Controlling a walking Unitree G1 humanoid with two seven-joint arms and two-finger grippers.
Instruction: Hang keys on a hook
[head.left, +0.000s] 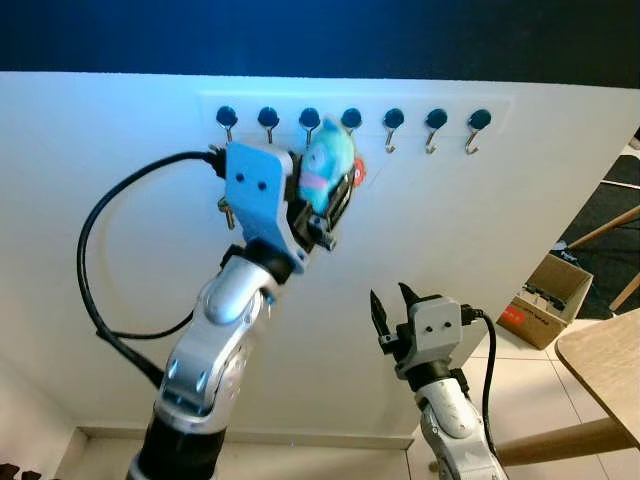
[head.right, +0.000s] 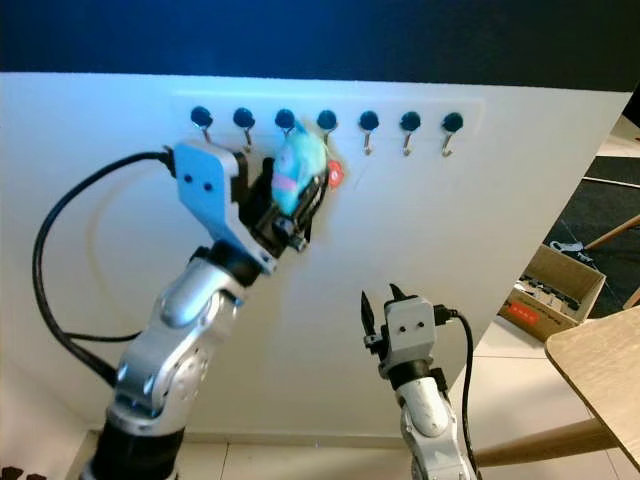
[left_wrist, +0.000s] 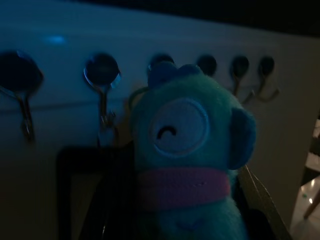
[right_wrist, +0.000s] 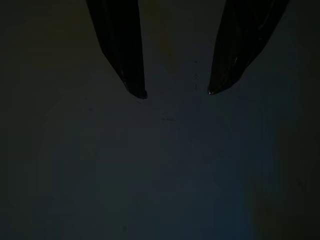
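A white rail with several blue-knobbed metal hooks (head.left: 436, 124) runs across the upper wall. My left gripper (head.left: 333, 192) is raised to the rail and shut on a teal plush keychain (head.left: 327, 160) with a pink band; a small red tag (head.left: 359, 173) hangs beside it. The plush sits just below the middle hooks, against the wall. In the left wrist view the plush (left_wrist: 187, 150) is close up, its thin ring (left_wrist: 134, 96) next to a hook (left_wrist: 102, 80); whether the ring is over a hook is unclear. My right gripper (head.left: 390, 308) hangs lower, open and holding nothing, its fingertips (right_wrist: 141, 92) apart.
A cardboard box (head.left: 548, 298) stands on the tiled floor at the right. A wooden table corner (head.left: 607, 368) juts in at the lower right. A black cable (head.left: 95, 270) loops off my left arm. The white wall (head.left: 500, 230) is close ahead.
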